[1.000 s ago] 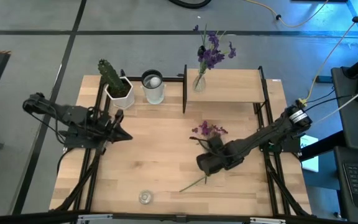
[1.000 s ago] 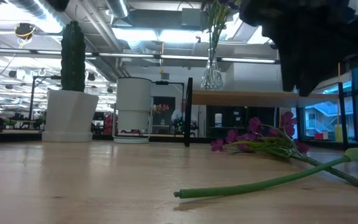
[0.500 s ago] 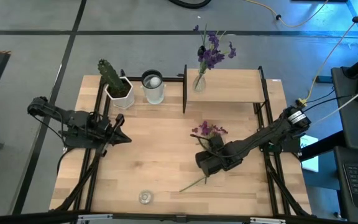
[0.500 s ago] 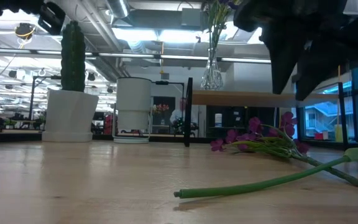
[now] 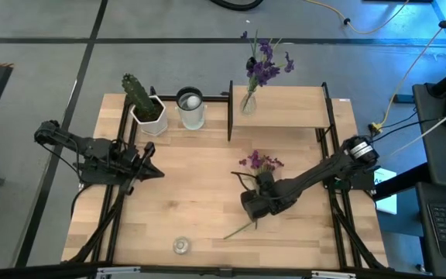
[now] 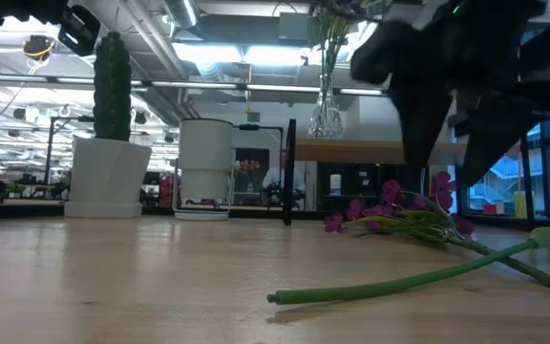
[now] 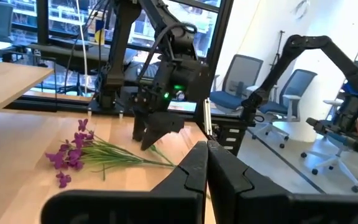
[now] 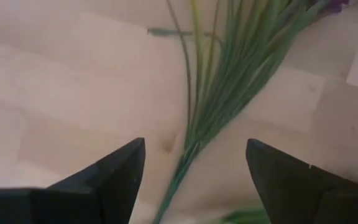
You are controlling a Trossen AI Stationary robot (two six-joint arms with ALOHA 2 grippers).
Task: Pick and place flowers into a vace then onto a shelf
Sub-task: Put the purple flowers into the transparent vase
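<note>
A pinkish-purple bunch of flowers (image 5: 260, 163) lies flat on the table, its long green stem (image 6: 399, 282) running toward the near edge. My right gripper (image 5: 251, 205) hangs open just above those stems (image 8: 194, 143), one finger on each side and touching nothing. A darker violet bunch (image 5: 265, 67) stands in a clear glass vase (image 5: 248, 101) on the shelf (image 5: 293, 108) at the back. My left gripper (image 5: 150, 167) waits shut over the table's left part.
A cactus in a white pot (image 5: 142, 105) and a white-and-glass cup (image 5: 190, 108) stand at the back left, beside the shelf's black post (image 6: 289, 172). A small glass object (image 5: 180, 246) sits near the front edge. Bare tabletop lies between the two arms.
My right gripper has opened wider, shifted a little toward the table's left and come down closer over the lying stems. The flowers have not moved.
</note>
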